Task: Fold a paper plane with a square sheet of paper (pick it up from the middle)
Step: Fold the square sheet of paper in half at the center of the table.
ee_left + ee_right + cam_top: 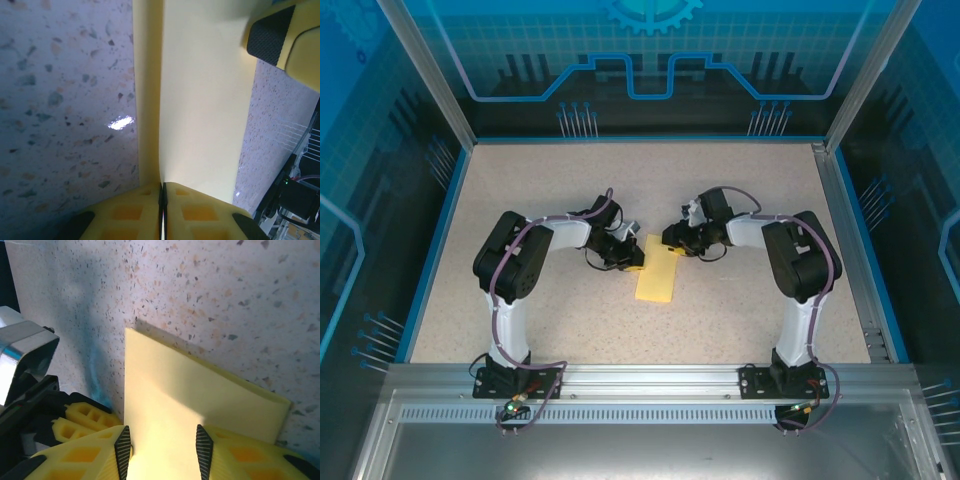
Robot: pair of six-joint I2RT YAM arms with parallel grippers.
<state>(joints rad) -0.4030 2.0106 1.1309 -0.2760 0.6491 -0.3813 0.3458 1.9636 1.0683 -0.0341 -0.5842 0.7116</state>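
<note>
Now, folded sheet [657, 273] in tight left tool [162, 194]; right tool [162, 446] agape.

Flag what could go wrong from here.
Left gripper appears shut on an edge of the yellow sheet, at its crease: a pull could tear or skew it. Right gripper stands open astride the same sheet: closing may crumple it. Both grippers crowd one end of the sheet and might collide.

A: Paper [657, 270]?
B: Thin, yellow, matt, smooth, with a crisp crease.
A: Table [570, 190]?
B: Speckled stone-look top. Smooth, slight gloss.
A: Right gripper [162, 447]?
B: Fingers [240, 457] are matt yellow plastic, waffle-moulded. Pads [123, 450] black, ribbed.
A: Near rail [650, 378]?
B: Bare silver metal, satin.
</note>
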